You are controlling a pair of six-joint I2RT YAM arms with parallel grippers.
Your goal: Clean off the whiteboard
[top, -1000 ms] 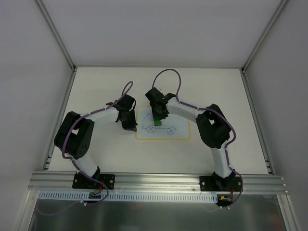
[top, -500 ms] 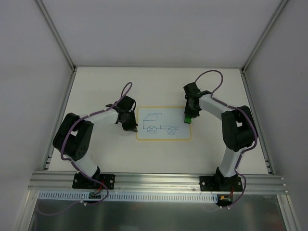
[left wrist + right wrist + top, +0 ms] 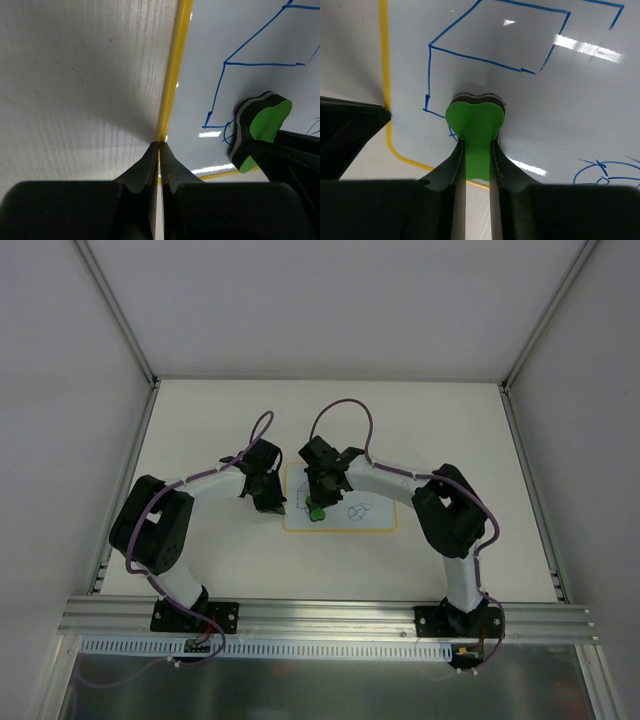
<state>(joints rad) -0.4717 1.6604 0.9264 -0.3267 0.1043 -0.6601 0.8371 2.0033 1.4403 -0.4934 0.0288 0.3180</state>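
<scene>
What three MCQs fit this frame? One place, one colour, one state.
1. Where is the green eraser relative to the whiteboard?
A. Off it, on the table
B. At its right edge
C. On its left part

2. What colour are the drawn lines?
A. Red
B. Blue
C. Black

3. How do the left fingers stand?
A. Shut, empty, tips at the yellow border
B. Wide open
C. Shut on a marker

Answers:
1 C: the right fingers hold it on the board near the left edge.
2 B: both wrist views show blue strokes.
3 A: the left wrist view shows no gap between them.
</scene>
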